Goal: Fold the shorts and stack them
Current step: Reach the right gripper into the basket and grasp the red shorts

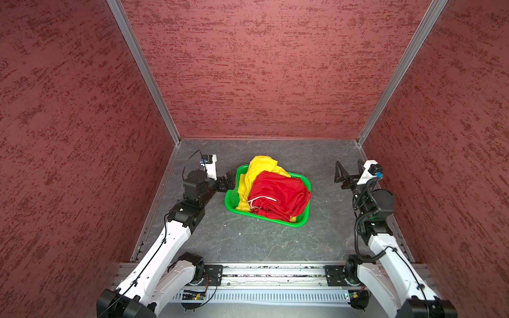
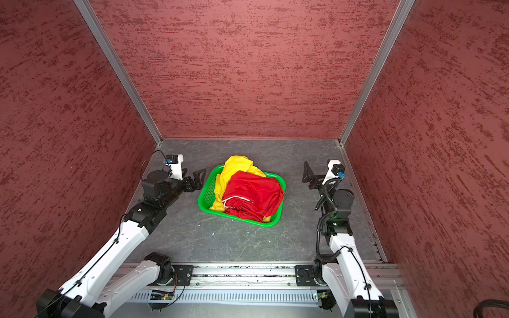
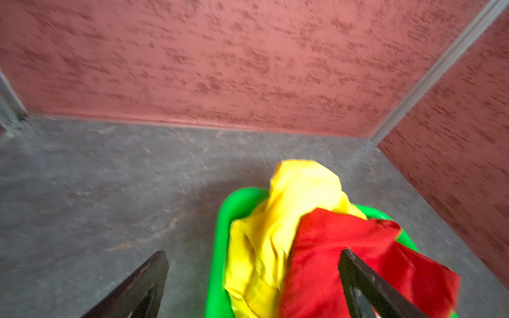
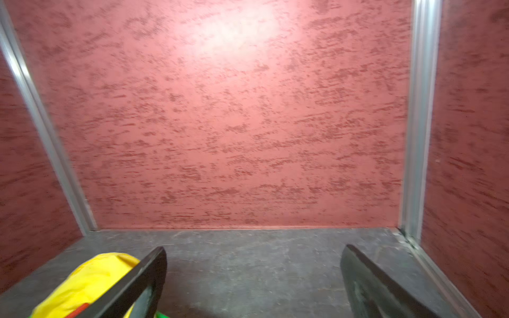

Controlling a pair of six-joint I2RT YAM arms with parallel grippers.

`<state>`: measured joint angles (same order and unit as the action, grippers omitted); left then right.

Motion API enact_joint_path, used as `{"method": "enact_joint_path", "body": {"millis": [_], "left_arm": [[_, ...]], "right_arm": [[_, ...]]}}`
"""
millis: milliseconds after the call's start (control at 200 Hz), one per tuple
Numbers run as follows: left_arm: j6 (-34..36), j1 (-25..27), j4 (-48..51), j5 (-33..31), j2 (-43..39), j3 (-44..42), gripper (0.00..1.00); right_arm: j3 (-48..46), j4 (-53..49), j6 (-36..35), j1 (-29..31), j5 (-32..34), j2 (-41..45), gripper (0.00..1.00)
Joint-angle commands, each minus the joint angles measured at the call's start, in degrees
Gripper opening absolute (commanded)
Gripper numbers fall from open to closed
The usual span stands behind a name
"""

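Two pairs of shorts lie crumpled in a green basket (image 1: 298, 224) (image 2: 205, 192) mid-table in both top views. The red shorts (image 1: 278, 192) (image 2: 253, 192) with a white drawstring (image 1: 260, 198) lie on top. The yellow shorts (image 1: 261, 168) (image 2: 237, 168) bulge out at the far left corner. My left gripper (image 1: 230, 179) (image 2: 199, 176) (image 3: 253, 252) is open at the basket's left rim. In the left wrist view one of its fingers (image 3: 154, 269) is over the floor and the other over red cloth (image 3: 330, 247). My right gripper (image 1: 348, 168) (image 4: 253, 247) hangs open and empty to the basket's right, over bare floor.
Red textured walls (image 1: 264, 68) close in the grey table (image 1: 248, 242) at the back and on both sides, with aluminium posts (image 1: 176, 140) at the corners. A metal rail (image 1: 275, 272) carrying both arm bases runs along the front edge. The basket (image 3: 237, 201) sits slightly askew.
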<state>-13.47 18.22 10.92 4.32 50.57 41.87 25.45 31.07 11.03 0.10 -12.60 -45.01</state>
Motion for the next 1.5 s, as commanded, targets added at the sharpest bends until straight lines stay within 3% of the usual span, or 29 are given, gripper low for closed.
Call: {"method": "enact_joint_path", "body": {"millis": [0,205,586,837,1167,1303,1493], "left_arm": [[-7.71,2.11,12.00,3.79,-0.60,1.28,0.96],[-13.74,2.43,17.82,6.43,0.06,0.40,0.95],[-15.24,0.85,20.42,3.07,-0.56,-4.04,0.96],[-17.46,-3.10,18.22,7.13,-2.16,-6.88,0.96],[-17.19,-5.03,19.87,7.62,-5.35,-8.09,0.96],[-17.65,-5.74,19.25,8.19,-6.46,-8.97,0.96],[-18.08,-5.91,18.87,8.50,-6.77,-9.26,0.96]], "right_arm": [[4.96,-18.30,5.08,3.88,-3.97,0.19,0.99],[15.56,-37.26,4.90,16.45,1.63,-7.64,0.99],[24.86,-46.70,7.64,37.32,1.78,-20.85,0.99],[28.90,-52.30,4.88,49.29,5.54,-29.00,0.99],[33.85,-59.08,1.92,54.07,4.34,-41.45,0.99],[34.18,-58.43,3.04,54.44,8.15,-45.14,0.99],[35.71,-56.93,10.73,52.73,10.77,-50.37,0.84]]}}
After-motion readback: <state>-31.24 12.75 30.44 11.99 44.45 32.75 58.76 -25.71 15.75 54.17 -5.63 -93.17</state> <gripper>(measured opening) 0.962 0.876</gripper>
